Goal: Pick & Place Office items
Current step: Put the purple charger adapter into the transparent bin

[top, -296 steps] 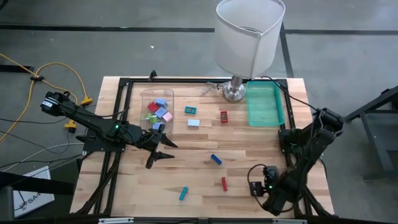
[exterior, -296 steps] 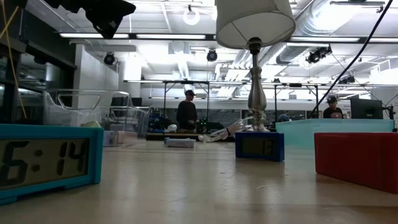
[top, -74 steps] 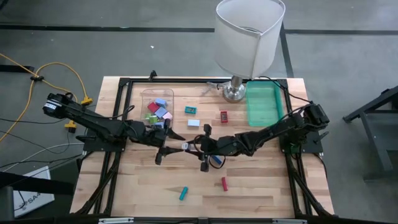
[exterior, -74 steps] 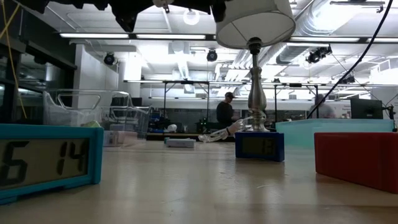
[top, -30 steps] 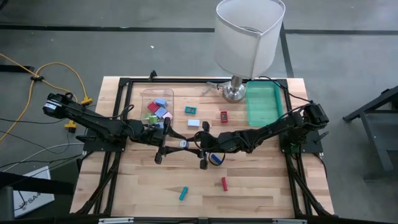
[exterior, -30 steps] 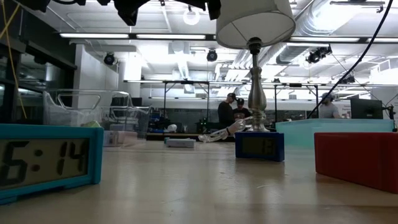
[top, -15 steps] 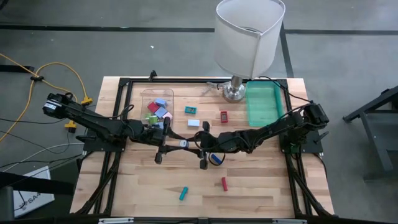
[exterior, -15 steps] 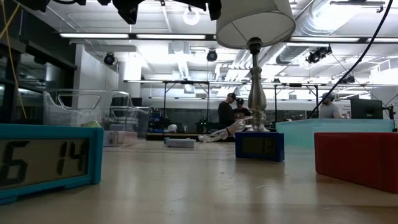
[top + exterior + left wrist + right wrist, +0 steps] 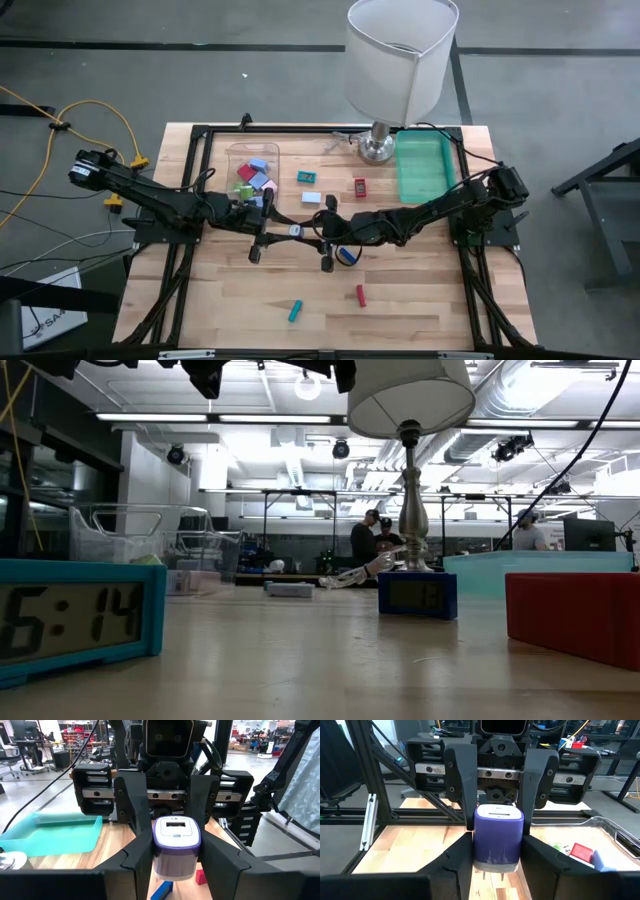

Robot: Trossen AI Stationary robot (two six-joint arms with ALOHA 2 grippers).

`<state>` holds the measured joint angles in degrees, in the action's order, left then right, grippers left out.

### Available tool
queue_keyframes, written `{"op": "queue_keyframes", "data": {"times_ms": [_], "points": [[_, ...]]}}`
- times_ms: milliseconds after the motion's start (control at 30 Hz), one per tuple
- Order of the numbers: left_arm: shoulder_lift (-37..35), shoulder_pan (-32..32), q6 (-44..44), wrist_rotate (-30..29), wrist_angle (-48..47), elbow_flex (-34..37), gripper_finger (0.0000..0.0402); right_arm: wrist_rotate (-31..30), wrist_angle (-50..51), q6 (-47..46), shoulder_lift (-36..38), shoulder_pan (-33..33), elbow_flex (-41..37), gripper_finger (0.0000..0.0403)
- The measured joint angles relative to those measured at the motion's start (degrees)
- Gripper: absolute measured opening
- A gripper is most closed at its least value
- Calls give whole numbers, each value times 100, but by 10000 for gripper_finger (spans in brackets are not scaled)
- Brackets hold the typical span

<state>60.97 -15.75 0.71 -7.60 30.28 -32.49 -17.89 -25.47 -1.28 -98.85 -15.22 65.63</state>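
Observation:
A small white-and-purple USB charger [image 9: 294,232] hangs above the table's middle between my two grippers, which face each other. My left gripper [image 9: 175,857] reaches in from the table's left and my right gripper [image 9: 496,851] from its right; both are shut on the charger. Loose office items lie flat on the wood: a teal piece [image 9: 295,311], two red pieces [image 9: 361,295] [image 9: 360,186], a blue one [image 9: 347,256] under my right arm, a teal clock [image 9: 307,177] and a pale block [image 9: 311,197]. My left gripper pinches the charger's two side faces [image 9: 156,860] between its two fingers, level, from the table's left. The charger stands upright and clear of the table, its USB face [image 9: 175,831] up. My right gripper pinches the same two side faces [image 9: 476,851] between its two fingers, nearly level, from the table's right. The prongs [image 9: 492,874] point down.
A clear bin [image 9: 235,155] holding several coloured pieces stands at the back left, a green tray [image 9: 425,190] at the back right, and a white-shaded lamp [image 9: 400,60] between them. A black frame [image 9: 195,150] edges the table. People stand far off in the room.
My left gripper's fingers have drawn in onto the charger and taken hold of it, after my right gripper took hold of it. My left arm has shifted only a little, and my right arm has swung up and in, bringing the charger to the table's middle.

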Motion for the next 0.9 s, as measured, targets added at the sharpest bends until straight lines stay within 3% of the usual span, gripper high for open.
{"op": "queue_keyframes", "data": {"times_ms": [900], "points": [[2, -21, 15, 20, -9, 0, 138, -19, 92, 136, 0, 2, 0, 213]]}}
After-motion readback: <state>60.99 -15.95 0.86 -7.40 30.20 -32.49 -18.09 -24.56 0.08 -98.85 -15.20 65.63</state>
